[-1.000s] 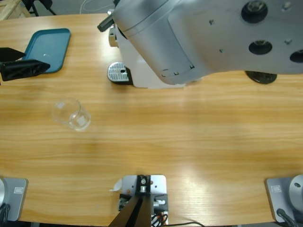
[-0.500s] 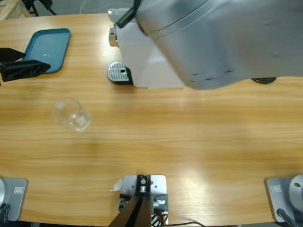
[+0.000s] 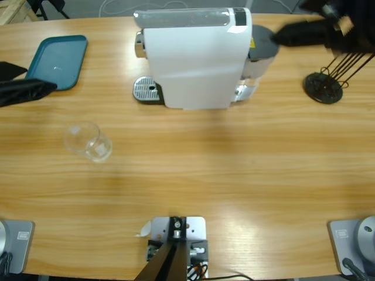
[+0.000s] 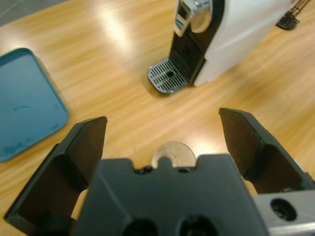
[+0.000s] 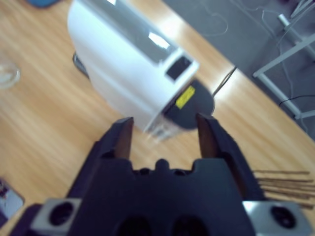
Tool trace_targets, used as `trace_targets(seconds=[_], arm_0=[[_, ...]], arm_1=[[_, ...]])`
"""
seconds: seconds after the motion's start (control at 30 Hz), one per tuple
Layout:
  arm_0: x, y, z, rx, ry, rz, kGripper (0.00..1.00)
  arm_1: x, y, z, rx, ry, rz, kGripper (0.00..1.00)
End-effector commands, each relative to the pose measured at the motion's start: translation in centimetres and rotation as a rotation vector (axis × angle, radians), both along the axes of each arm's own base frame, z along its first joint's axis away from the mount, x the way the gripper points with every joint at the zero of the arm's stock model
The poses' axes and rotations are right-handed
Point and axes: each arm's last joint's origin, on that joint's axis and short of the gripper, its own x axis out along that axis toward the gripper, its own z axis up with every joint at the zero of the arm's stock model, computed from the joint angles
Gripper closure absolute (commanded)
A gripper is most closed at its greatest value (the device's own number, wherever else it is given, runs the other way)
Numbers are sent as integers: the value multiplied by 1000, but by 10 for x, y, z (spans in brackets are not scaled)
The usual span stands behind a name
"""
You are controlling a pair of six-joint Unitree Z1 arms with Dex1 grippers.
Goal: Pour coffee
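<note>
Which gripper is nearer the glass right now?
The left gripper, at the table's left edge beside the teal tray; the glass lies just past it. The right gripper is just past the coffee machine's far end.

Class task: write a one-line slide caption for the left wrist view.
Open left gripper above an empty glass, facing the coffee machine.

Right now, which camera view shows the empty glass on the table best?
The high view: the glass stands whole and unobstructed on the table. In the left wrist view only its rim peeks above the left gripper. The right wrist view catches just a sliver.
</note>
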Motion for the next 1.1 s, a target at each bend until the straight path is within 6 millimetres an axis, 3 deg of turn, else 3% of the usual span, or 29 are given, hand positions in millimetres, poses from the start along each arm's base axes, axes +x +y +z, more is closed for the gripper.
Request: trace_targets(seconds=[0.03,0.17,0.47,0.53,0.67,0.87,1.1], arm_0=[[-17,0,-16,-37,233,-68,4],[-20,-7,-26,-31,319,-71,8],[19,-34,-59,153,357,168,0],[14,-43,-68,176,385,135,0],[0,-47,-68,173,379,97,1],[2,-45,-70,188,351,158,4],[-8,-55,-80,226,361,157,9]], arm_1=[[-26,-40,-28,112,58,-38,18],[-25,-38,-31,131,69,-41,9],[-24,-36,-33,135,79,-44,7],[-25,-37,-32,139,77,-45,4],[-26,-39,-35,137,84,-48,4],[-27,-40,-37,139,93,-54,4],[-30,-43,-39,141,104,-54,9]])
